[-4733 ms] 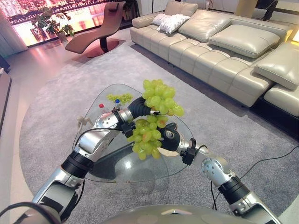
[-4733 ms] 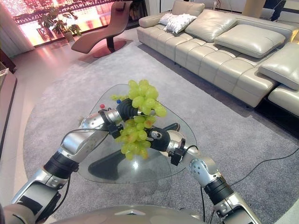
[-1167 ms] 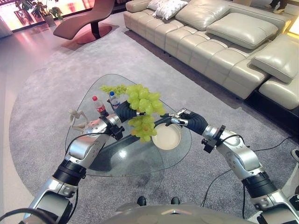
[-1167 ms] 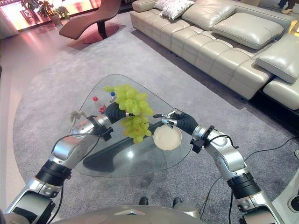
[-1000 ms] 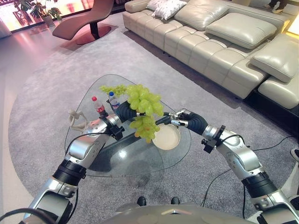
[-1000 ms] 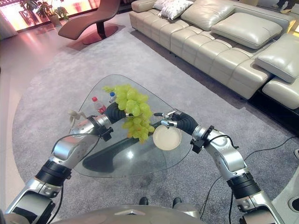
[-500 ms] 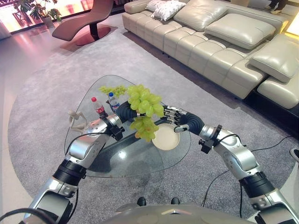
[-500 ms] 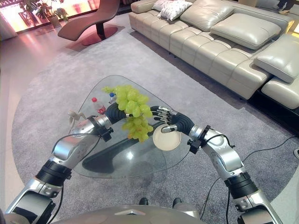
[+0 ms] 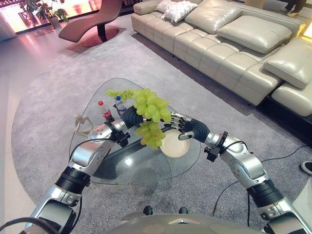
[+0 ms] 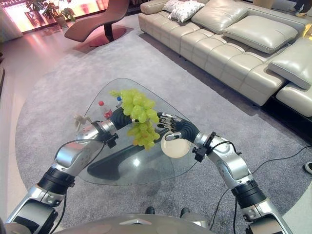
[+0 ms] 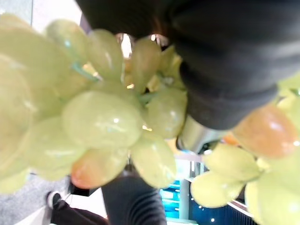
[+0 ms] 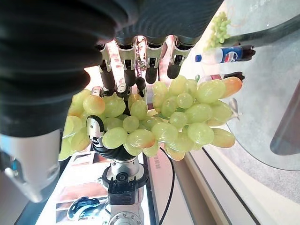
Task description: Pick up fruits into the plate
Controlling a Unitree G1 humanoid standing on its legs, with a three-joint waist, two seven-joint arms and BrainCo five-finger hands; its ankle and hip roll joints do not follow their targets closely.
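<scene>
We have the big bunch of pale green grapes (image 9: 150,113) held up in the air at frame centre, above the glass surface (image 9: 127,163), not on it. Our left hand (image 9: 130,117) has its fingers curled round the bunch; in the right wrist view they (image 12: 98,134) wrap the lower berries. The bunch's lower tail hangs just left of the round cream plate (image 9: 175,146), near its rim but not yet inside.

Our right hand (image 9: 181,126) sits just right of the bunch, above the plate's far edge. Its fingers (image 12: 125,58) are stretched out straight toward the grapes, thumb apart, gripping nothing. We can't tell if the tips touch the berries.

The plate itself looks bare as far as we can see, so nothing is delivered yet.

A second, smaller sprig of green grapes (image 9: 118,93) lies on the surface at its far edge, upper left of the bunch. Judgement: one fruit in transit, one still to fetch.

Also on the surface, left of the hands: two small clear bottles, one red-capped (image 9: 104,110) and one blue-capped (image 9: 120,104), plus a small pale figurine (image 9: 82,123).

What's left, as we read it: shift the bunch right over the plate, lower, release, then go for the sprig.
</scene>
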